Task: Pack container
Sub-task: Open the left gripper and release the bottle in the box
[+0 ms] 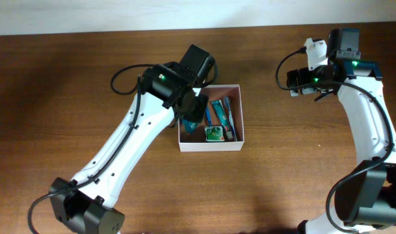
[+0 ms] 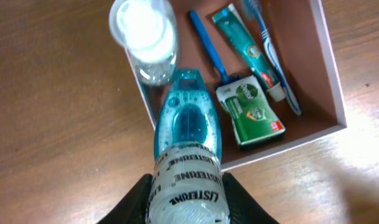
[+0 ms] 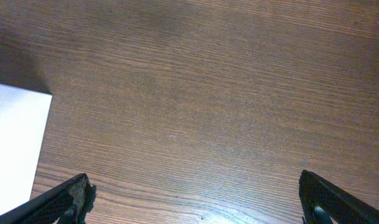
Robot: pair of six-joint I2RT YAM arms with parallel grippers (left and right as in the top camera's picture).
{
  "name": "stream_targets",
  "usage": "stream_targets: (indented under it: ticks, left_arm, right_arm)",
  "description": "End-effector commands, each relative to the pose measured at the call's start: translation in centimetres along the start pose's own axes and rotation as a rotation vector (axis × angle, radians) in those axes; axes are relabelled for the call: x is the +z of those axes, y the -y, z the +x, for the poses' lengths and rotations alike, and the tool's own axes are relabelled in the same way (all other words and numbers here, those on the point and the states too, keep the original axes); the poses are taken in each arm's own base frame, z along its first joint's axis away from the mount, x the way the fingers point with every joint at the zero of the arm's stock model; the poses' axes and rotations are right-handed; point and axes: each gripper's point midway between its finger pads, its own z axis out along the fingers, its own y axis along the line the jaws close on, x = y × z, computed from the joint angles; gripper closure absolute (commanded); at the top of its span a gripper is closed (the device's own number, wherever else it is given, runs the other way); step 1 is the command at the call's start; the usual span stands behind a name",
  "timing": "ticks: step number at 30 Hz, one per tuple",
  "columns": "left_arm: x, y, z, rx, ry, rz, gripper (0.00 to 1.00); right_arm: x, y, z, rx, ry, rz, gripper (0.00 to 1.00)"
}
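Observation:
The container (image 1: 237,112) is a square white-walled box with a reddish-brown floor (image 2: 304,68) at the table's middle. In it lie a green toothpaste tube (image 2: 248,46), a blue and white toothbrush (image 2: 275,59), a blue-handled tool (image 2: 208,46) and a green packet (image 2: 251,115). A clear bottle with a white cap (image 2: 144,37) stands in its corner. My left gripper (image 2: 186,202) is shut on a blue Listerine bottle (image 2: 186,140), held over the container's left side (image 1: 191,110). My right gripper (image 3: 195,193) is open and empty over bare table, far right (image 1: 300,83).
The brown wooden table (image 1: 67,97) runs all around the container. A white wall borders its far edge (image 1: 119,13). A white surface (image 3: 15,143) shows at the left edge of the right wrist view; it looks like the container's outside.

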Motion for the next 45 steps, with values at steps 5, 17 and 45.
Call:
stream_targets:
  ticks: [5,17,45]
  left_arm:
    - [-0.9,-0.6,-0.3,-0.112,0.037,-0.008,0.92]
    - [1.1,-2.5,1.2,-0.217,0.0,-0.123,0.95]
    - [1.4,-3.7,-2.4,-0.215,0.142,-0.1,0.01]
  right_arm:
    - [0.0,0.3,-0.3,0.015,0.006,0.006,0.02]
    - [0.0,0.3,-0.3,0.015,0.006,0.006,0.02]
    - [0.0,0.3,-0.3,0.015,0.006,0.006,0.02]
